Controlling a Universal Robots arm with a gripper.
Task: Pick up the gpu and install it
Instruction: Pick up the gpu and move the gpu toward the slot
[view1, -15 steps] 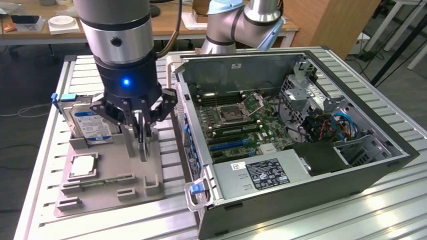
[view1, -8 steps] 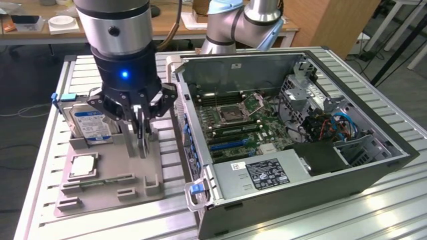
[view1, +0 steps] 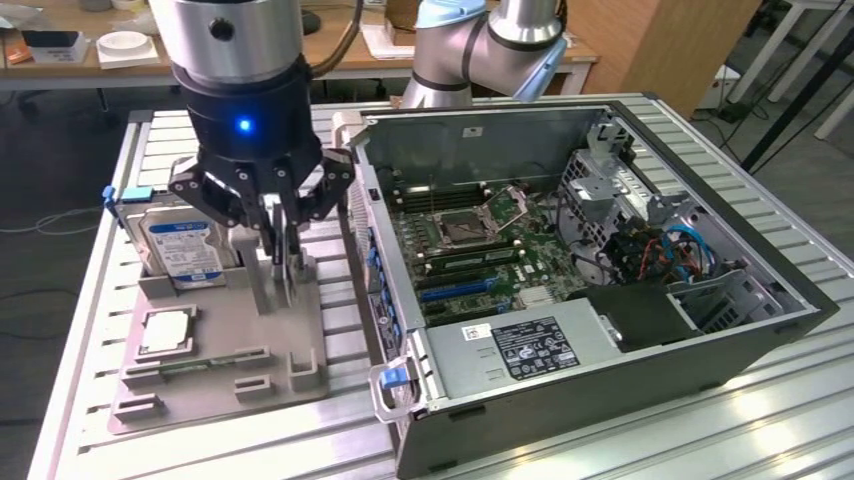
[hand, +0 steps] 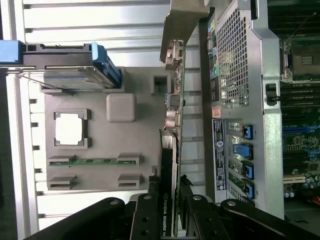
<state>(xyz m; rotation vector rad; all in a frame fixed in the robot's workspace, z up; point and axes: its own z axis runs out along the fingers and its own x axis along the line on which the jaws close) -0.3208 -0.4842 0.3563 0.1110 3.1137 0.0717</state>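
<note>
Gpu (hand: 168, 150) on edge between the gripper's (hand: 169, 189) fingers (hand: 146, 216), in their grasp, over the grey tray (hand: 100, 167).

A grey holder tray (view1: 260, 340) (hand: 100, 135) lies on the slatted metal surface (view1: 627, 440) (hand: 90, 20). A silver hard drive (view1: 180, 250) (hand: 70, 80) with a blue-and-white label stands on edge in a slot at the tray's far end in the exterior view. Nearer that camera, a square processor chip (view1: 167, 332) (hand: 70, 129) sits flat in its recess, and slightly nearer still a narrow green memory stick (view1: 180, 368) (hand: 87, 161) lies between small brackets. A wooden desk (view1: 80, 68) stands in the background
</note>
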